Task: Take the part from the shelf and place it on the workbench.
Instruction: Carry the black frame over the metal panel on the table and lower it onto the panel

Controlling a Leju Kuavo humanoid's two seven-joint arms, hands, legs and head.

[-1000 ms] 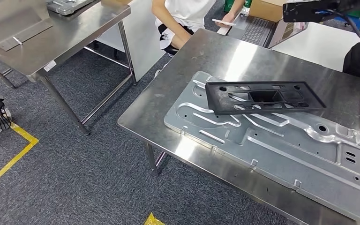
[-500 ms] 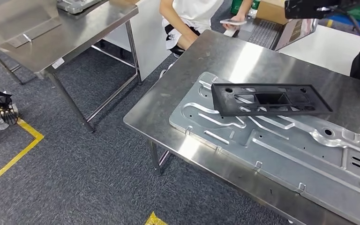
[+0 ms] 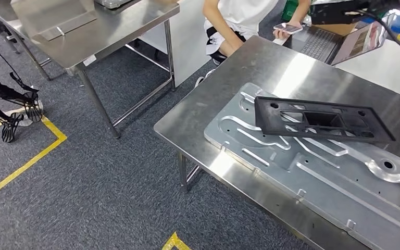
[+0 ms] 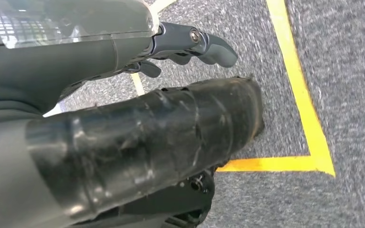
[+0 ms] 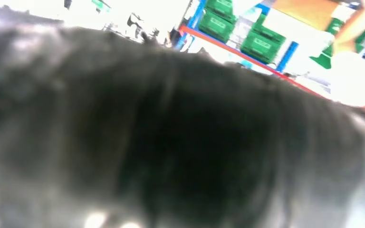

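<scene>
Black frame [image 3: 323, 119] rests on metal plate [image 3: 312, 161], workbench [image 3: 239, 67] | left hand [image 4: 190, 45] hangs empty, fingers apart | right hand's fingers: cannot tell

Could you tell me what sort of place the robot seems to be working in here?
Probably a factory or workshop test area. Stainless steel workbenches stand on grey carpet marked with yellow floor tape, a stamped metal panel carries a black plastic part, and green storage crates sit on racking.
</scene>
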